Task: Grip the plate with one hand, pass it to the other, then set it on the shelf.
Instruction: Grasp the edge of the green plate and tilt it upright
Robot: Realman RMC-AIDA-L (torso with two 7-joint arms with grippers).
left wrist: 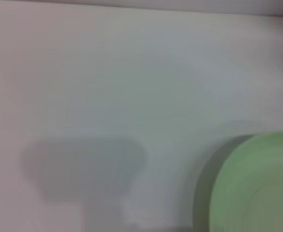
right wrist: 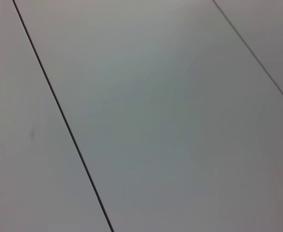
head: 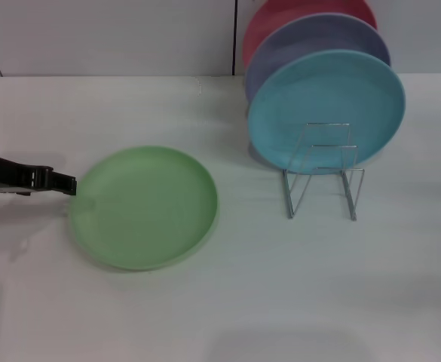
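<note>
The light-green plate (head: 145, 207) lies flat on the white table, left of centre in the head view. Its rim also shows in the left wrist view (left wrist: 260, 188). My left gripper (head: 68, 184) comes in from the left edge, low over the table, with its tip right at the plate's left rim. The silver wire shelf (head: 322, 172) stands to the right of the plate, its front loops bare. My right gripper is out of view; the right wrist view shows only grey wall panels.
A turquoise-blue plate (head: 326, 109), a purple plate (head: 310, 45) and a red plate (head: 280, 19) stand upright one behind another in the back of the shelf. The white table (head: 228, 302) stretches in front. A wall runs along the back.
</note>
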